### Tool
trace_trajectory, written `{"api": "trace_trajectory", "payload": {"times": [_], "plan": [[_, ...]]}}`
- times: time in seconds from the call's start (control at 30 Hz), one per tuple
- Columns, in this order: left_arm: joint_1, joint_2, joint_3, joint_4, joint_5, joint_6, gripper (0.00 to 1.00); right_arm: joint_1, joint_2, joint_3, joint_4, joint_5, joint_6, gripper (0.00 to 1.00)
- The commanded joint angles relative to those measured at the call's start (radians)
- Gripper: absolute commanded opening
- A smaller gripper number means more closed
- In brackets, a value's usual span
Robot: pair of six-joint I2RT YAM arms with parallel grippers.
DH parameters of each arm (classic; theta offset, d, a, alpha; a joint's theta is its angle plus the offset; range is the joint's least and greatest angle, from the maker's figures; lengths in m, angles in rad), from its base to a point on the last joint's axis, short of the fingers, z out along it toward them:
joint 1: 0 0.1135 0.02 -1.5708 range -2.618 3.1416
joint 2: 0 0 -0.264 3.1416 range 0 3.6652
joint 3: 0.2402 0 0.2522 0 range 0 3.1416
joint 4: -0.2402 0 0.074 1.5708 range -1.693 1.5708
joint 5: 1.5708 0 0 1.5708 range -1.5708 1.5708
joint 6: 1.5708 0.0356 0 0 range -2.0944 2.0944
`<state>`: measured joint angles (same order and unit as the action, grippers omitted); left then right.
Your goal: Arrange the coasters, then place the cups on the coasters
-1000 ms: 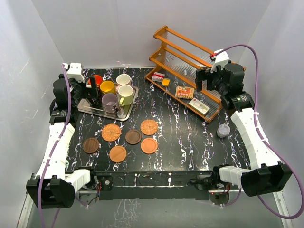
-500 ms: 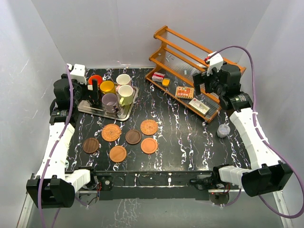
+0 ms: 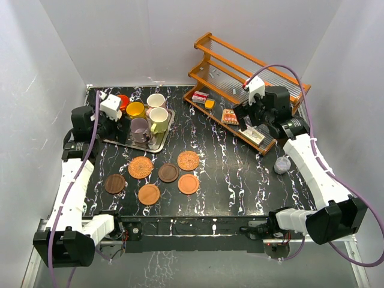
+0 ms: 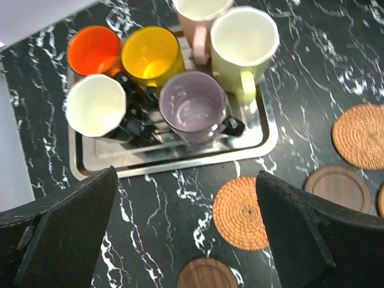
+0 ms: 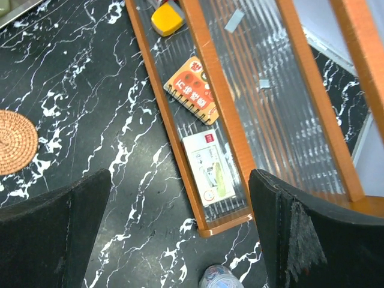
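while released and empty, left gripper (image 4: 185, 177) over the near rim of the tray (image 4: 174, 163), cups (image 4: 193, 108) just beyond

Left wrist view, 12 o'clock: cream-pink mug (image 4: 204, 7), cut by top edge. 6 o'clock: dark wood coaster (image 4: 207, 275), cut by bottom edge. 3 o'clock: orange-brown coaster (image 4: 381, 201), sliver only. Top view: black mug (image 4: 96, 108) hidden behind left arm (image 3: 110, 108). Right wrist view, 9 o'clock: woven coaster (image 5: 15, 141), cut by left edge. 6 o'clock: translucent cup (image 5: 219, 277), cut by bottom edge. Print on packet (image 5: 207, 165) too small to read.
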<state>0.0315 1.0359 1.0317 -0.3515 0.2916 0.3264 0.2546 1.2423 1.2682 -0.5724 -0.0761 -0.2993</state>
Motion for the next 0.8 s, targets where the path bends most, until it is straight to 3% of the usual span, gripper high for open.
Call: {"api": "trace_trajectory", "payload": {"times": [0.0,0.4,0.77], "plan": [[0.007,-0.027,-0.037,-0.139,0.112,0.124,0.99,0.005,-0.049,-0.031,0.064,-0.051,-0.002,0.98],[0.006,0.008,-0.133,-0.239,0.127,0.302,0.99,-0.006,-0.088,-0.231,0.187,-0.215,-0.017,0.98],[-0.014,0.101,-0.237,-0.202,0.165,0.462,0.99,-0.032,-0.127,-0.364,0.255,-0.347,-0.020,0.98]]}}
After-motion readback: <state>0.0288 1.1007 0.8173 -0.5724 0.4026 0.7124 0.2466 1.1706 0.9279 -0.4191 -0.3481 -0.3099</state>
